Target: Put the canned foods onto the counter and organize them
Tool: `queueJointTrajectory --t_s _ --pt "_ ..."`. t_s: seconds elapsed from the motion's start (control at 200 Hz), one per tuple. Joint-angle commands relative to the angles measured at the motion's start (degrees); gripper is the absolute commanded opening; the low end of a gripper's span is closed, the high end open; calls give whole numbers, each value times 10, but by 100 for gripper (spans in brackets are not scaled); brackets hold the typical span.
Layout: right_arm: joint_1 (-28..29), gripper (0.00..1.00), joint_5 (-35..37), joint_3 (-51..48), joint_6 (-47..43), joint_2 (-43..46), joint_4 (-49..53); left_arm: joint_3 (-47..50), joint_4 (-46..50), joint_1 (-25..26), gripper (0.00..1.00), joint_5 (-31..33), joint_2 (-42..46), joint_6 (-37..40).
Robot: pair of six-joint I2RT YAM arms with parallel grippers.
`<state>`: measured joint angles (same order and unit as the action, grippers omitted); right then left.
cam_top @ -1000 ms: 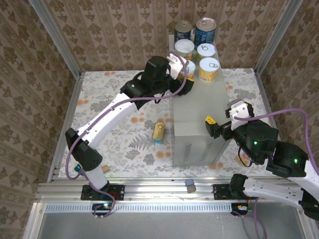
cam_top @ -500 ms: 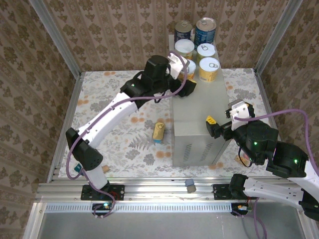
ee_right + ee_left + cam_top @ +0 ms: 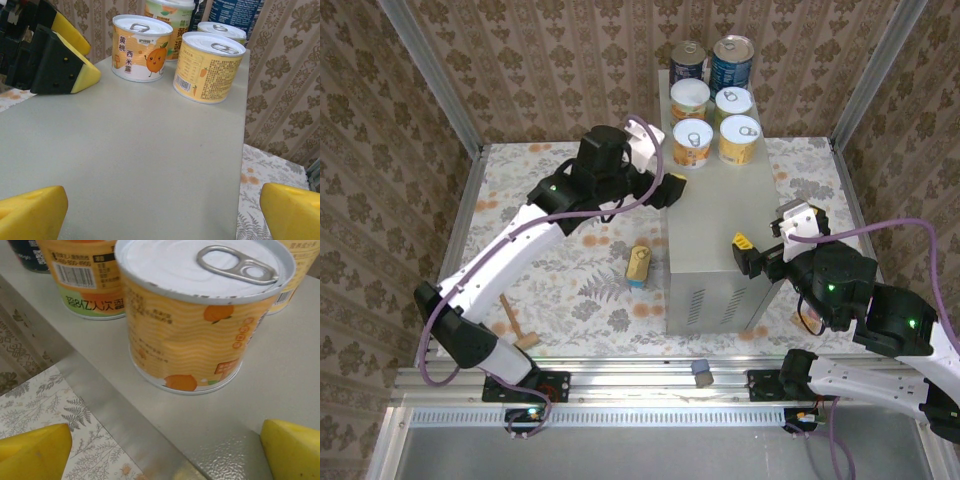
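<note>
The counter [image 3: 712,235] is a tall grey box with six canned foods at its far end: two dark-blue tins [image 3: 731,58] behind four yellow ones. The front-left yellow can [image 3: 692,142] stands close to the others, large in the left wrist view [image 3: 200,315]. My left gripper [image 3: 665,180] is open just off the counter's left edge, with nothing between its fingers [image 3: 165,455]. A flat gold tin [image 3: 638,265] lies on the floral mat left of the counter. My right gripper [image 3: 765,245] hovers open over the counter's near right part [image 3: 162,210], facing the cans [image 3: 207,67].
A small wooden mallet [image 3: 515,325] lies on the mat at the front left. A small grey block [image 3: 701,372] sits on the front rail. Patterned walls and metal posts close in the workspace. The counter's near half [image 3: 125,150] is bare.
My left gripper opened, let go of the front-left yellow can and drew back left off the counter. The left arm swung leftward, uncovering the mallet. The right arm stayed still.
</note>
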<state>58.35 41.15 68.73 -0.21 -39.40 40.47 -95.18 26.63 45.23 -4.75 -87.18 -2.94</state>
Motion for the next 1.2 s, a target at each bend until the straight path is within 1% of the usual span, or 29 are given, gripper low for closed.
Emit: queueJointTrajectory --t_s 0.0,0.49,0.615,1.195 --pt "-3 100 -2 5 -2 -2 -15 12 5 -10 95 5 5 -7" --pt "-3 100 9 5 4 18 8 -30 -6 -13 94 -22 -53 -15" --pt "-3 100 22 4 8 24 13 -44 -3 -14 94 -19 -69 -15" --pt "-3 100 30 2 7 31 19 -69 -5 -28 93 -25 -93 -19"
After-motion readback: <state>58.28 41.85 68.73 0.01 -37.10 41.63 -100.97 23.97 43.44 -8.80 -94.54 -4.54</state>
